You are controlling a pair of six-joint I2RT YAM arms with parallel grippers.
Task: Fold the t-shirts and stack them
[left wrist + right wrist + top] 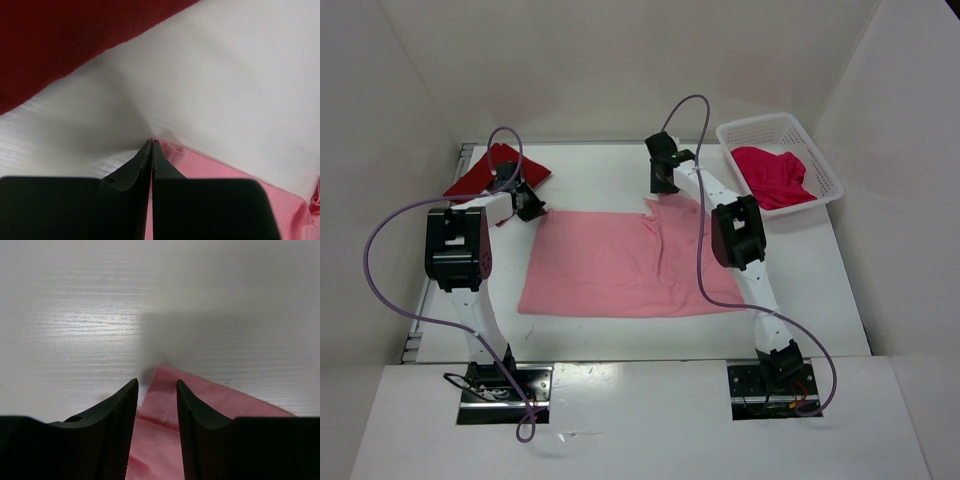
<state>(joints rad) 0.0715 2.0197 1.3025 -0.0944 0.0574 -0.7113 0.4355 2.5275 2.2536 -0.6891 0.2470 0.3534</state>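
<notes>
Pink shirt [620,265] lies spread flat as a wide rectangle in the middle of the table [600,175], with some creases towards its far right corner.

Left gripper [152,142] is at the far left corner of the pink shirt. Its jaws are pressed together with no visible gap at the tips. The corner of the cloth sits pinched between them, and a thin pink line shows along the seam between the two fingers.

Right gripper [156,385] is at the far right corner of the pink shirt. Its jaws stand apart with a moderate gap. The cloth corner lies between the two fingers; the jaws are not clamped on it.

Dark red shirt [485,175] lies folded at the far left corner of the table, just beyond the left gripper.

Magenta shirt [770,175] lies crumpled inside the white basket [760,128] at the far right
</notes>
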